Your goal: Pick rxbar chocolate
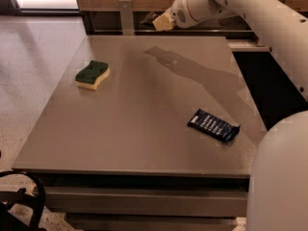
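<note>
Over table (144, 129) rear, gripper (156, 21) holds left-pointing rxbar chocolate (147, 18).

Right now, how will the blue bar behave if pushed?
Blue bar lies flat on the table: likely slides, won't roll. Thin wrapper: probably light, bendy. Gripper, holding the rxbar chocolate above the far edge, is well clear.

The white arm (269, 18) stretches leftward above the far edge of the table (144, 114). Its gripper (158, 21) hangs raised there, pointing left, pinched on the rxbar chocolate (147, 18).
</note>
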You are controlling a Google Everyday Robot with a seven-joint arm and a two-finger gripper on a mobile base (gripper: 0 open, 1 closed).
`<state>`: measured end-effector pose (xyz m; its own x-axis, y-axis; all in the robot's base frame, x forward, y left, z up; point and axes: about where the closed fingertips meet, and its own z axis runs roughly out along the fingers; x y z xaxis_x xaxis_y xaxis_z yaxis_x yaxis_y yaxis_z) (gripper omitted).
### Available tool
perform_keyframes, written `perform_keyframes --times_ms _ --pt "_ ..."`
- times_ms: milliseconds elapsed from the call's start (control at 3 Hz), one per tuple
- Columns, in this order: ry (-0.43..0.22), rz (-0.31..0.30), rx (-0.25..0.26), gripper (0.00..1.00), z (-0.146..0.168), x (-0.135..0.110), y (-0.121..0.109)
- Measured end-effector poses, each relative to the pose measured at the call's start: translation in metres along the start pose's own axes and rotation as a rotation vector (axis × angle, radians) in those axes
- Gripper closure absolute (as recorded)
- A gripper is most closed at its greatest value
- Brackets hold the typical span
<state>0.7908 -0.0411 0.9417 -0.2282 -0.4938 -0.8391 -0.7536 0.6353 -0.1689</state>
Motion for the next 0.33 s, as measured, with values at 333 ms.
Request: perform_keyframes --times_ms 333 --pt "-0.002 -0.011 0.010 1.00 -0.0068 -0.0060 0.0003"
